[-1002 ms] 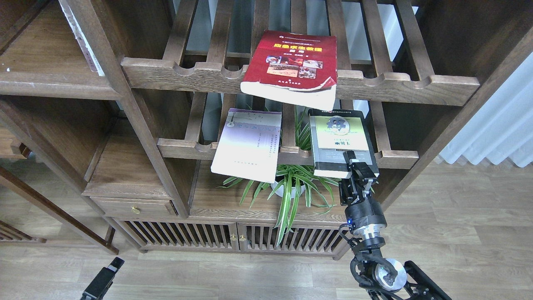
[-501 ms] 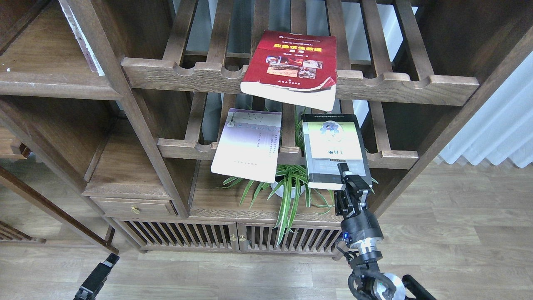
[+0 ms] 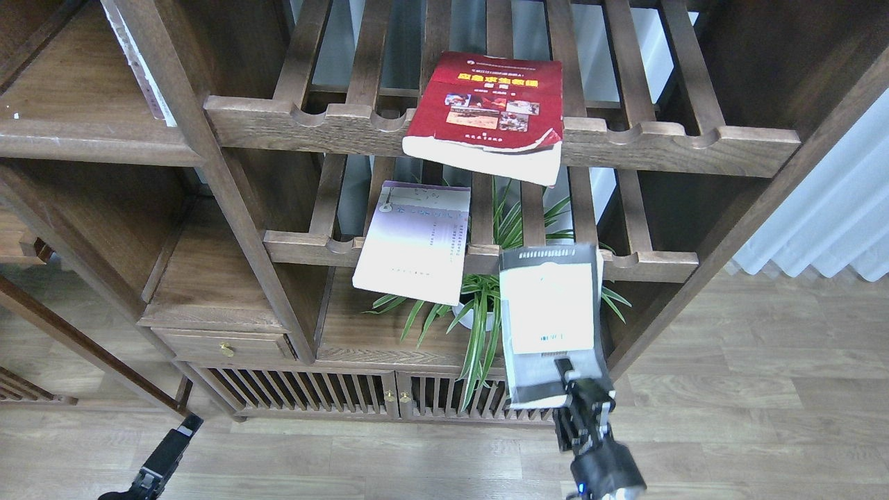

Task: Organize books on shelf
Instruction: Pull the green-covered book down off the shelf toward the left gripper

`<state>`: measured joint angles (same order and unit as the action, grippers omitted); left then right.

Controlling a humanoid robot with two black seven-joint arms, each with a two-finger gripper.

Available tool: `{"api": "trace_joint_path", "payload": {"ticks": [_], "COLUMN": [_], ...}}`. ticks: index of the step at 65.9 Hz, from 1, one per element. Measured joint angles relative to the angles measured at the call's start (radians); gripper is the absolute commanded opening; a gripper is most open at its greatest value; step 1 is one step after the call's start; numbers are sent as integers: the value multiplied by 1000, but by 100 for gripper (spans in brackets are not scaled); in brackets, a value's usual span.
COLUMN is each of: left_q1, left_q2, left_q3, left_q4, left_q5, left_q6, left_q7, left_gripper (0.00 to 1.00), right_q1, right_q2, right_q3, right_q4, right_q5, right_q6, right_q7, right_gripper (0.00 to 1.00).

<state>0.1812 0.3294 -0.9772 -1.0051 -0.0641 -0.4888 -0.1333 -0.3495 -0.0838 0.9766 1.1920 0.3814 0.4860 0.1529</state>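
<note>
My right gripper is shut on the lower edge of the green-and-grey book. It holds the book in the air in front of the lower slatted rack, cover towards me, pale and blurred. The thick red book lies on the upper slatted rack and overhangs its front rail. The pale lavender-white book lies on the lower slatted rack and also overhangs. The flat dark-brown shelf board is at the upper left. My left gripper is low at the bottom left, dark and small.
A potted spider plant stands under the lower rack, just behind the held book. A thin white book leans at the right end of the flat shelf board. A drawer and slatted cabinet doors are below. Wooden floor lies in front.
My right gripper has pulled the green-and-grey book off the lower rack, down and towards me. The left gripper has shifted slightly. The red and lavender books have not moved.
</note>
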Motion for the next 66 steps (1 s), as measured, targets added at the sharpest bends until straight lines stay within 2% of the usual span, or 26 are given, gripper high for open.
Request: {"api": "trace_joint_path", "payload": {"ticks": [19,50,57,66], "left_q1": [-16,-51,-56,-57], "left_q2": [-24,-23,-23,-26], "left_q3": [42,71,76,77], "left_q4": [3,6,4,1], "left_q5": [-47,-52,-57,-73], "left_q6": [0,0,0,0], "left_q7": [4,22,42,95], "left_gripper": [100,100,100,100], "right_q1": [31,221,242,282], "right_q2": [-8,-72,-78,-68], "right_q3": [-67,-292,-360,-435], "right_q4": [-14,-93,-118,-149], "right_q5": [-27,-36,-38,-38], "right_q6": [2,3,3,3], "right_q7": [-8,-15,-15,-15], "right_gripper": [4,4,3,3]}}
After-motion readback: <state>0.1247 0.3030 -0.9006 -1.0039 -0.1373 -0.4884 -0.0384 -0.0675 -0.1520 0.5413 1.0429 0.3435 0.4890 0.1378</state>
